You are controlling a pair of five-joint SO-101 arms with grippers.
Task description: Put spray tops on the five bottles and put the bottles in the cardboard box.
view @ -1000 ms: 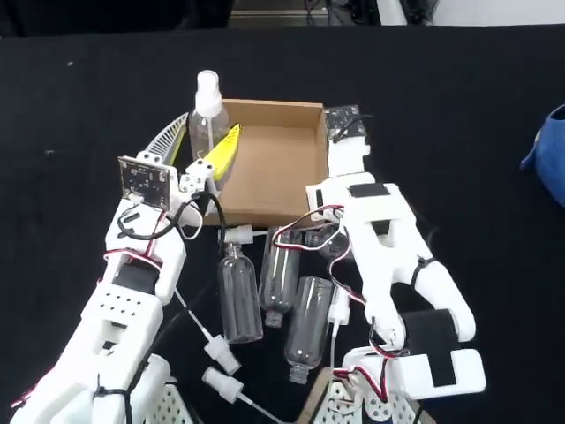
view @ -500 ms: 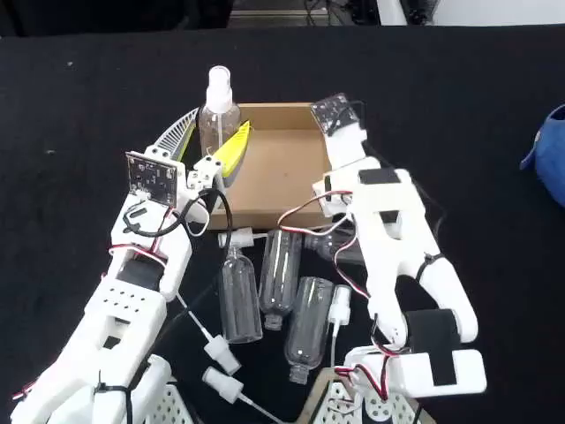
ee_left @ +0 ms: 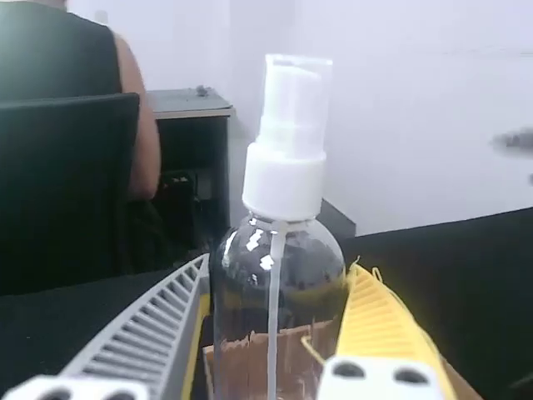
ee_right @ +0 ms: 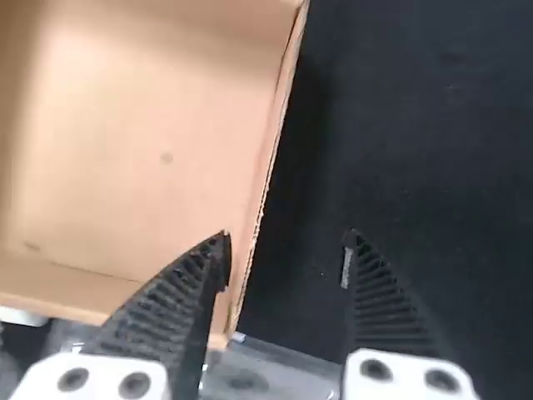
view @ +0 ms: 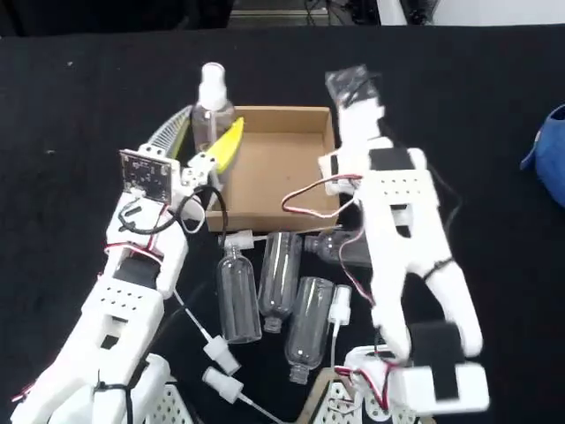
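Overhead, the right arm (view: 393, 203) has stretched along the right wall of the box (view: 282, 168) toward its far-right corner. The left arm (view: 141, 265) has kept the capped bottle (view: 210, 110) upright at the far-left corner, shifting only slightly. By this reading one bottle is capped but not yet inside. Four bottles (view: 278, 278) and loose spray tops (view: 221, 353) lie on the worktop (view: 88, 88) just before the box's near wall. The box holds no bottle yet, so room for lowering looks ample, and the left wall's rim is the edge to clear.

Left wrist: the left jaws are closed on the capped bottle's body, grey on one side and yellow on the other, with its spray top (ee_left: 287, 150) seated. The box rim shows below.

Right wrist: the right jaws are partly open and empty, straddling the box's right wall, one tip above the box floor and the other over the worktop. A sideways move could nudge this wall.
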